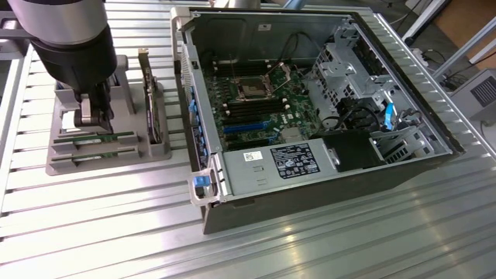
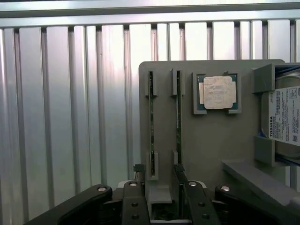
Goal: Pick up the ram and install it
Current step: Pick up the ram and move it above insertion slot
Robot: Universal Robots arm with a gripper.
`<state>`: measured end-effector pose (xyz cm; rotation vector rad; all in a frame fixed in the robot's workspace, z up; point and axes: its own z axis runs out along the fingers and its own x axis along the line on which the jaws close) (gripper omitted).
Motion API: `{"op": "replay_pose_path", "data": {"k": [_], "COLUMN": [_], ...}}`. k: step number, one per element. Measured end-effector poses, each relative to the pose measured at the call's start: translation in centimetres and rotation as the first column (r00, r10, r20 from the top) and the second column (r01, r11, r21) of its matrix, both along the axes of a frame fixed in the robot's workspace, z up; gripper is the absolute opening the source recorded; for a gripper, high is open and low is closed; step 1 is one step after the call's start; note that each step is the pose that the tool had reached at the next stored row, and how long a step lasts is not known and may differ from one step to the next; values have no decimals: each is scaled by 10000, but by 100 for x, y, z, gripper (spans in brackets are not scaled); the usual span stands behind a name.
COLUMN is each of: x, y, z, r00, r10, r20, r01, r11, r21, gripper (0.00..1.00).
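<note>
Two rams, slim green sticks, stand on edge in slots of a grey holder [image 2: 211,136]. In the wrist view one ram [image 2: 151,117] runs in between my fingers and the other ram [image 2: 178,117] ends at the inner edge of one finger [image 2: 190,197]. My gripper [image 2: 159,199] is open and holds nothing. In the exterior view the gripper [image 1: 93,119] hangs just above the rams [image 1: 97,139] on the holder [image 1: 69,165], at the exterior view's left. The open computer case [image 1: 310,99] lies to the right, with black memory slots [image 1: 252,108] on its motherboard.
A square silver CPU chip [image 2: 218,92] and a hard drive [image 2: 286,117] sit in the same holder beyond the rams. A card [image 1: 147,81] stands on edge at the holder's side next to the case. The case wall [image 1: 190,104] rises close to the holder. Everything rests on a ribbed metal table [image 1: 116,232].
</note>
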<state>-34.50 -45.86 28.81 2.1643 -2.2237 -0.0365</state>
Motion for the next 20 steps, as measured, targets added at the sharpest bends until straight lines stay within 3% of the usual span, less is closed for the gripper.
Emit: {"op": "replay_pose_path", "data": {"k": [20], "x": [-63], "y": [-1], "z": [-106], "r00": [10000], "r10": [1], "r20": [0], "r01": [-1], "r11": [10000], "r21": [1], "gripper": [36]}}
